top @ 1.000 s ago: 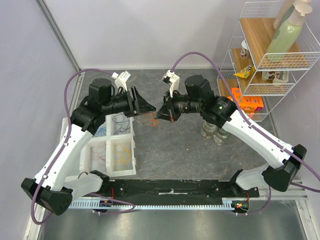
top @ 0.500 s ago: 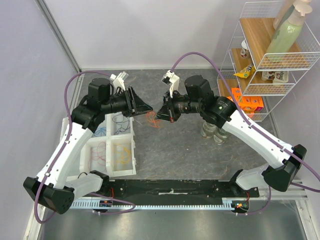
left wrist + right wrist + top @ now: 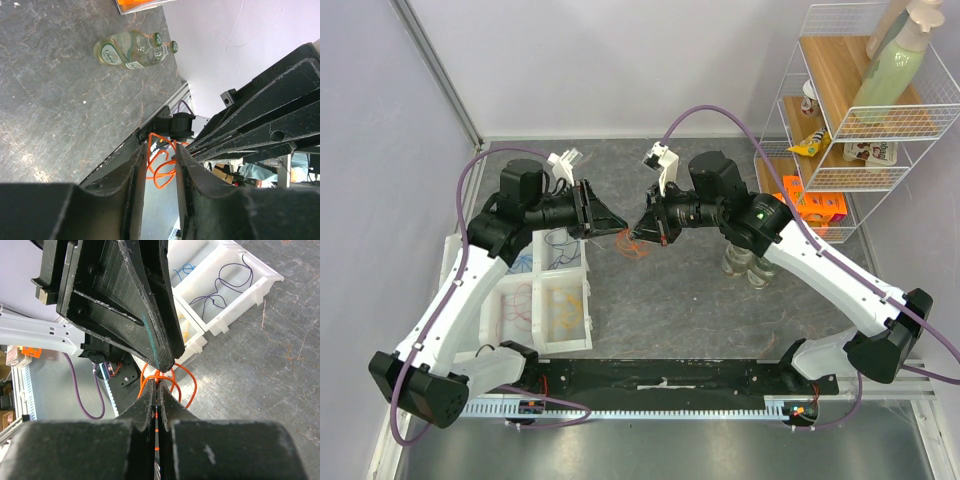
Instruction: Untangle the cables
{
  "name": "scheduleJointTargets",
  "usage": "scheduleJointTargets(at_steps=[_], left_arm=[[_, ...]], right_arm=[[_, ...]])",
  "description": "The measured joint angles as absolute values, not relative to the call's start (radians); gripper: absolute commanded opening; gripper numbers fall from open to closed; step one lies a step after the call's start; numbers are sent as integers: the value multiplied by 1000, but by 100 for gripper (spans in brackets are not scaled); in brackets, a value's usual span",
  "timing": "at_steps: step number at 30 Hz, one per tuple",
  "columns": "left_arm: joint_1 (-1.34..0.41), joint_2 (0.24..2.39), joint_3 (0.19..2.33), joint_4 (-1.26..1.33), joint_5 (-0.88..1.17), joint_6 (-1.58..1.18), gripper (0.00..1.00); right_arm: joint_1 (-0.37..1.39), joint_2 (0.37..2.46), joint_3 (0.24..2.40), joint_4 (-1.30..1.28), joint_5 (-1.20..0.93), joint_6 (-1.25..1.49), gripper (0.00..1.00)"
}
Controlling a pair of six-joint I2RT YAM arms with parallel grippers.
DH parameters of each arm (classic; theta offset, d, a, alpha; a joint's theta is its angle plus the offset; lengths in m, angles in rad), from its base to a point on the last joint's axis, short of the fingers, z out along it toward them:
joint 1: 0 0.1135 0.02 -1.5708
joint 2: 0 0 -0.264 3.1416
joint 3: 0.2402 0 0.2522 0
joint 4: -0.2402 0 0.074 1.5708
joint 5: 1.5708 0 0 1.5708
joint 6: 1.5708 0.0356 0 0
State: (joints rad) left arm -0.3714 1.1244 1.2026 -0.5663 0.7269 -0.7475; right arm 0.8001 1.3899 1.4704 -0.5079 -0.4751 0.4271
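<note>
Nearest, a white plastic compartment tray [image 3: 556, 347] on the grey stone-patterned desk [image 3: 680, 290] holds separate thin coloured wires [image 3: 565, 308]. Just past the tray's far right corner, the right tool [image 3: 636, 228] is pinched tight on tangled orange wire loops [image 3: 183, 373]. The left tool [image 3: 622, 226] faces it, fingers parted.
</note>
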Motion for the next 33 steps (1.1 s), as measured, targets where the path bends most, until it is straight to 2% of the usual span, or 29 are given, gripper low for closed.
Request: scheduleJointTargets(at_steps=[3, 6, 7, 12, 15, 21, 33], left_arm=[[-371, 1126, 1200, -565, 742, -753, 24], [-371, 1126, 1200, -559, 743, -755, 22], [-371, 1126, 1200, -557, 743, -756, 24], [-370, 1126, 1200, -551, 739, -764, 46], [-359, 1123, 1200, -555, 726, -766, 51], [-278, 1105, 1200, -567, 725, -793, 44], [-264, 1106, 1130, -533, 877, -856, 40]], right_arm=[[800, 1390, 1470, -508, -476, 427, 0], [800, 1387, 1470, -508, -477, 427, 0], [800, 1386, 1470, -508, -477, 427, 0], [800, 1377, 1466, -507, -479, 427, 0], [800, 1374, 1466, -506, -484, 427, 0], [800, 1360, 1453, -489, -498, 427, 0], [800, 1355, 1451, -478, -501, 427, 0]])
